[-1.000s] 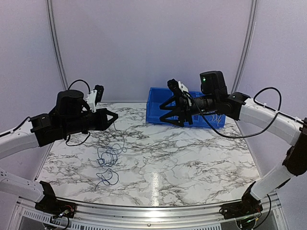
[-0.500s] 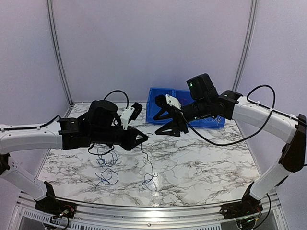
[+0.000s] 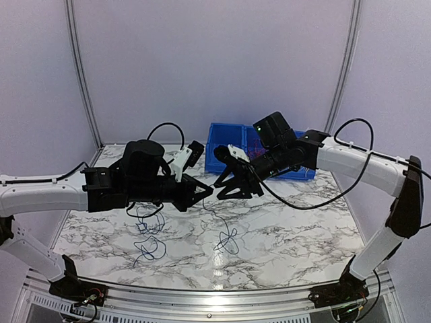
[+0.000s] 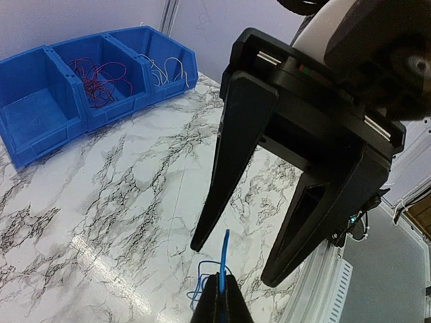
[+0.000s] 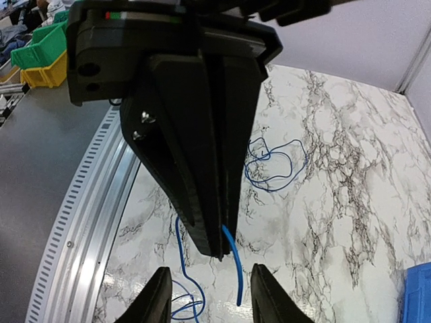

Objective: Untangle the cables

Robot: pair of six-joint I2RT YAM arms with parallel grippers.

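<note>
The marble table [image 3: 289,229] carries a blue bin [image 4: 40,128] of 3 compartments at its far edge, with red cables [image 4: 97,74] in 1 and pale cables [image 4: 165,67] in the next. The left arm [image 3: 108,188] partly covers the other cables [image 3: 149,235] lying loose on the table. The left gripper [image 3: 207,191], jaws pressed together, pinches a blue cable [image 3: 227,241] that hangs to a loop on the table. The right gripper [image 3: 219,190] stands spread around the cable's free end, not touching it.

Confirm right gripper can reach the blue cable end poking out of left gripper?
Probably yes: the right gripper, jaws open, flanks the free end of the blue cable just past the shut left gripper; nothing between.
</note>
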